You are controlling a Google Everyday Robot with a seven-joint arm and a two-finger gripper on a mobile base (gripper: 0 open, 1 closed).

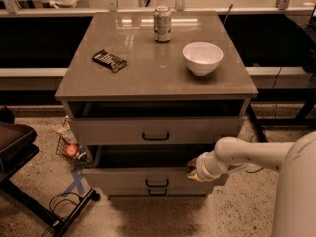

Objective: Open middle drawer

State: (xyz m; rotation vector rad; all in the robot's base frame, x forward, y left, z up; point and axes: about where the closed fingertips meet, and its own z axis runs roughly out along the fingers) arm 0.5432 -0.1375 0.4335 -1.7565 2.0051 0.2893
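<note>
The middle drawer (123, 178) is grey-beige with a small dark bar handle (156, 182). It stands pulled out from the cabinet, with a dark gap above its front. My gripper (193, 170) is at the top edge of the drawer's front, right of centre, at the end of my white arm (247, 154), which reaches in from the right. The upper drawer (155, 131) sits slightly out above it. The lowest drawer (157, 192) shows only as a narrow strip under the middle one.
On the cabinet top (148, 68) are a soda can (162, 24), a white bowl (202, 58) and a dark snack bar (109, 60). A wire basket with an apple (72, 150), cables and a black chair base (29, 181) lie on the floor to the left.
</note>
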